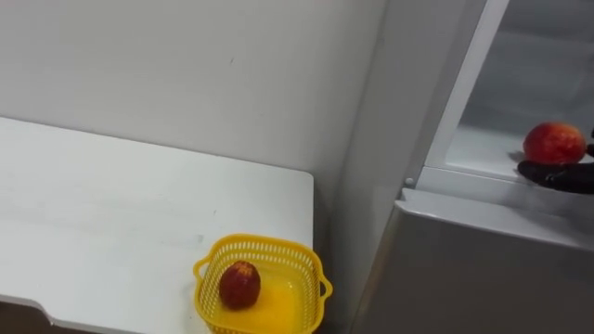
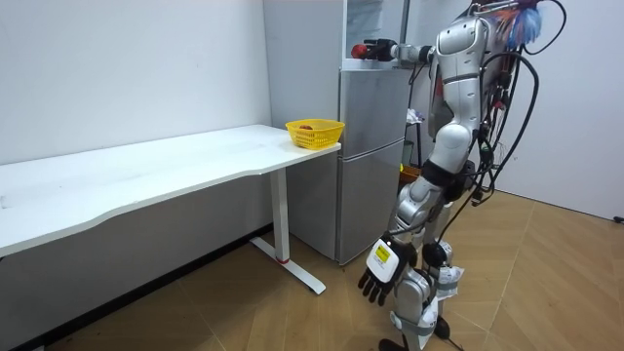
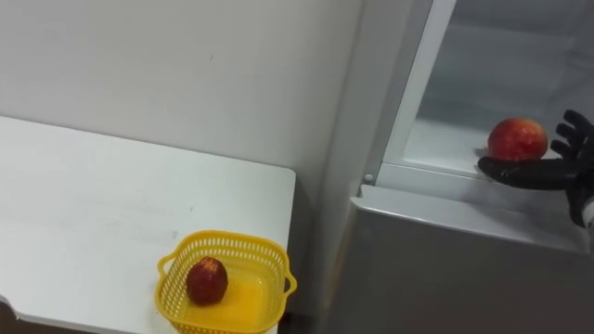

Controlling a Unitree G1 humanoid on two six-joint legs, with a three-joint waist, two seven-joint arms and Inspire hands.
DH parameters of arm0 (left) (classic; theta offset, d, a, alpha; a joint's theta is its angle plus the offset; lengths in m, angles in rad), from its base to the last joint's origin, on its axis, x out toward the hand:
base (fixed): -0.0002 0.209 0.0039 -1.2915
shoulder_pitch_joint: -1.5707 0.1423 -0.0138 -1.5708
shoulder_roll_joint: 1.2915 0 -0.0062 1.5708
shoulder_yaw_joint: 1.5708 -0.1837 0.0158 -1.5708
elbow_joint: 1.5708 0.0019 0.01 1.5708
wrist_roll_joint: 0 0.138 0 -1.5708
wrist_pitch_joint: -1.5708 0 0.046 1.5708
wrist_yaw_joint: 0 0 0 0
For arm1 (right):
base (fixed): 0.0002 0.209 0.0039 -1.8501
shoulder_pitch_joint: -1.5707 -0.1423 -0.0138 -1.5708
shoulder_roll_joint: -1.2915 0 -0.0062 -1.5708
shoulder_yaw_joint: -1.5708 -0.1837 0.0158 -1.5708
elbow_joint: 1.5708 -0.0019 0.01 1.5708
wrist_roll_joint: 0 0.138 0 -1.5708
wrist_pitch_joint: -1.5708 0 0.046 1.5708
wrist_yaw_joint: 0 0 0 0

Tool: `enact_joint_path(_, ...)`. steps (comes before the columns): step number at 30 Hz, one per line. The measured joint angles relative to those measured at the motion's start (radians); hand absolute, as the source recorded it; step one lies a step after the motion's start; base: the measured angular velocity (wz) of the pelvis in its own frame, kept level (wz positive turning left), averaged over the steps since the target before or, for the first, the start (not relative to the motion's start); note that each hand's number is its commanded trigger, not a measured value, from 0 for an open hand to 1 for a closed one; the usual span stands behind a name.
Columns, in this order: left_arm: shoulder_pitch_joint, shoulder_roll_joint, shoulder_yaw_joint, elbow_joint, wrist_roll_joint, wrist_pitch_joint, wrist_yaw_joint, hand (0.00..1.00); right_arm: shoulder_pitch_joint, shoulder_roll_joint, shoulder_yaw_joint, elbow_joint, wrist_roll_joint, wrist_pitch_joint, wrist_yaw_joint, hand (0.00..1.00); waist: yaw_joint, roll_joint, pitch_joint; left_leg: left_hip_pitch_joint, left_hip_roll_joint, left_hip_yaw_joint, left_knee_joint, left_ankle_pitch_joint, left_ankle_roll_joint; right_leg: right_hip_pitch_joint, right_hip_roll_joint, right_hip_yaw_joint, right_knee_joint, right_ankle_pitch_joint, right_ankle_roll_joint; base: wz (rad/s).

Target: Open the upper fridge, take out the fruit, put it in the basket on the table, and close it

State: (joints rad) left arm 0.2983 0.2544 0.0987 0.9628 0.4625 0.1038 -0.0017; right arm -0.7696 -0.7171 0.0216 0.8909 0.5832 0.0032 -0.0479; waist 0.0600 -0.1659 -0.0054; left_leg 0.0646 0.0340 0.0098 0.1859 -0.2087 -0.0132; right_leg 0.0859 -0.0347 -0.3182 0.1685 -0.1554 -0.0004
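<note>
Status: retrieval begun, not finished.
- Robot stands facing fridge [image 2: 370, 166], right arm raised into open upper compartment.
- Red fruit [image 3: 517, 139] sits on upper shelf [image 3: 445, 148], not yet lifted clear.
- Right hand [image 3: 543, 173] is open beside fruit, not closed round it.
- Left hand [image 2: 383, 273] hangs by leg, fingers relaxed, idle.
- Yellow basket [image 3: 223, 241] at table [image 3: 93, 204] end nearest fridge; one darker fruit [image 3: 207, 280] lies in it.

Remaining, by judgement: secure grip, draw fruit out past shelf edge, carry to basket, the likely drop-off.
</note>
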Motion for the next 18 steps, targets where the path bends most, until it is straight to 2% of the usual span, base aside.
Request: enact_joint_path(18,-0.003,0.001,-0.002,0.000,0.000,0.002,-0.001,0.00,-0.043,-0.002,0.032,0.002,-0.016,0.002,-0.004,1.00,0.001,0.000,0.0005,0.004,0.003,0.004,-0.001,0.000,0.000,-0.002,0.002,0.001,0.001,0.000,0.000,0.00)
